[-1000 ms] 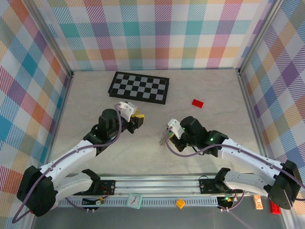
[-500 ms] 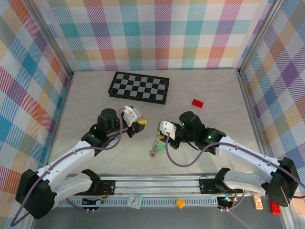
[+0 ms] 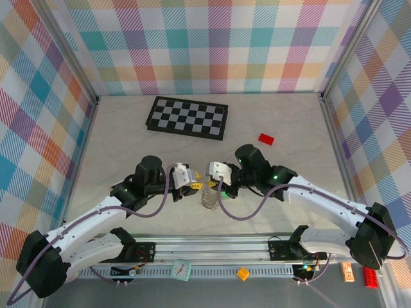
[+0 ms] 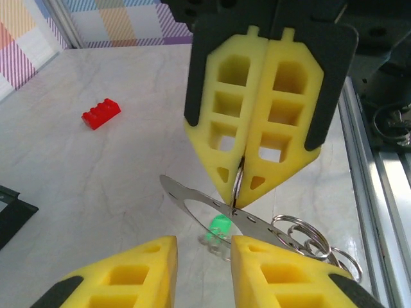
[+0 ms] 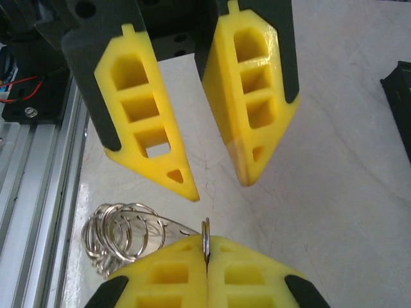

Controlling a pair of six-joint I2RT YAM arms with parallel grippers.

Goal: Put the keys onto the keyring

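Risk: the right gripper [image 4: 236,192] is clenched on just the thin edge of the keyring [image 4: 192,204], so the ring may twist or slip out if anything pushes on it. The left gripper [image 4: 202,256] is spread open with nothing in it, tips very near the right's, so the foam tips could collide. The green key [image 4: 220,226] is tiny and easily knocked away. It lies on the table, well below and beyond the left fingertips, in line with the gap between them and directly under the right gripper's tips. It is not threaded. The cluster of small rings [image 5: 119,234] hangs beside the right gripper.
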